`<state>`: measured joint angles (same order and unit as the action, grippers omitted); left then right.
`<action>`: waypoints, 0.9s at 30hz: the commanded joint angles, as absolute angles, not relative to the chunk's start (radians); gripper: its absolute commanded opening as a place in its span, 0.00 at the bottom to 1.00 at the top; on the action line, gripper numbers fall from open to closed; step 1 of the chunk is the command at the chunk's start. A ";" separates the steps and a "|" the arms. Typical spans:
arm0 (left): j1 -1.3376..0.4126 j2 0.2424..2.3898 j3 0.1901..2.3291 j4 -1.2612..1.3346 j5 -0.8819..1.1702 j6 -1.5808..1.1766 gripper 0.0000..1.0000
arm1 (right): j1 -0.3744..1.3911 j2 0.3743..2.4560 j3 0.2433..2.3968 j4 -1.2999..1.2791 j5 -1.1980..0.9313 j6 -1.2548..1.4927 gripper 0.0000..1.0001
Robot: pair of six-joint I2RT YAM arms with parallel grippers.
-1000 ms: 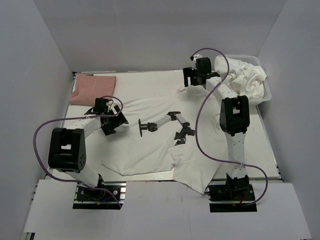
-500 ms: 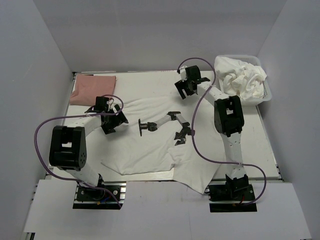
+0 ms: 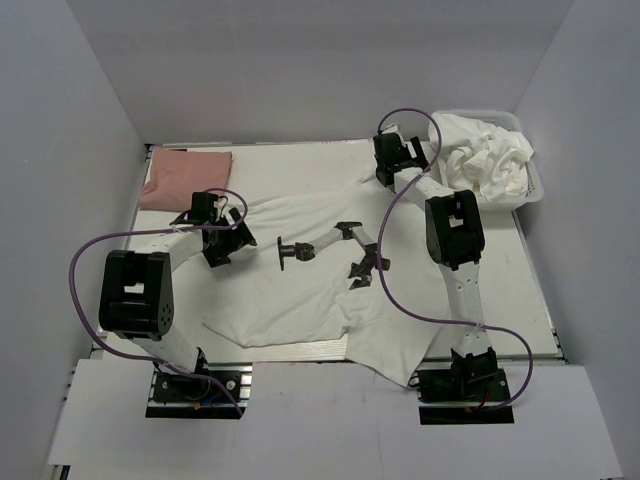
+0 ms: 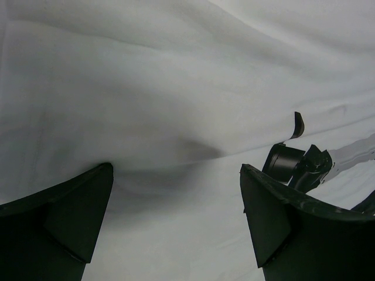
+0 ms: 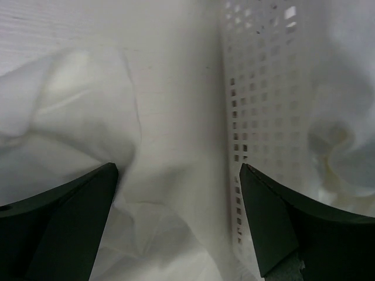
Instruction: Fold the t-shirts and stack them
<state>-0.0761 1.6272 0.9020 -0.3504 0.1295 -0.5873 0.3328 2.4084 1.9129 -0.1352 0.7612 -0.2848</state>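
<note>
Seen from the top camera, a white t-shirt (image 3: 300,285) lay spread and rumpled across the middle of the table (image 3: 290,160), its near hem reaching the table's front edge. A folded pink t-shirt (image 3: 186,179) sat in the far left corner. A white basket (image 3: 533,190) heaped with more white shirts (image 3: 485,160) stood in the far right corner. The left arm was bent low, its forearm running rightward from the left side, and the left gripper (image 3: 226,243) sat over the left part of the spread shirt. The right arm stretched far out from its base, and the right gripper (image 3: 393,163) was at the shirt's far edge, just beside the basket. A small black and white jointed stand (image 3: 330,245) lay on the shirt between the arms.

In the left wrist view, the left gripper (image 4: 176,175) had its jaws spread wide, with a soft ridge of white cloth running between them; whether the tips pressed the fabric could not be told. The stand (image 4: 299,164) showed near the right finger.

In the right wrist view, the right gripper (image 5: 179,170) was likewise released, jaws wide and empty, pointing down at bunched white cloth (image 5: 76,117) on the left and the basket's perforated wall (image 5: 258,117) on the right
</note>
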 commanded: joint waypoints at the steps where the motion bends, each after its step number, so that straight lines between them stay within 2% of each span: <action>1: -0.077 1.661 0.871 -0.374 0.081 -0.566 1.00 | 0.322 2.424 1.910 -0.014 0.931 -0.337 0.90; 9: -0.077 1.661 0.871 -0.374 0.072 -0.566 1.00 | 0.311 2.436 1.936 0.112 0.950 -0.431 0.90; 12: -0.077 1.661 0.871 -0.374 0.083 -0.566 1.00 | 0.314 2.410 1.966 0.005 0.824 -0.366 0.90; 16: -0.077 1.670 0.893 -0.374 0.092 -0.557 1.00 | 0.311 2.343 2.025 -0.246 0.465 -0.206 0.90; 17: -0.077 1.671 0.893 -0.374 0.101 -0.557 1.00 | 0.313 2.326 2.023 -0.280 0.319 -0.181 0.90; 19: -0.077 1.671 0.893 -0.365 0.101 -0.557 1.00 | 0.319 2.309 1.997 -0.290 0.253 -0.114 0.90; 22: -0.077 1.671 0.902 -0.365 0.110 -0.557 1.00 | 0.324 2.356 2.002 -0.299 0.262 -0.066 0.90; 27: -0.077 1.671 0.911 -0.365 0.110 -0.557 1.00 | 0.321 2.482 2.152 -0.411 0.368 -0.006 0.90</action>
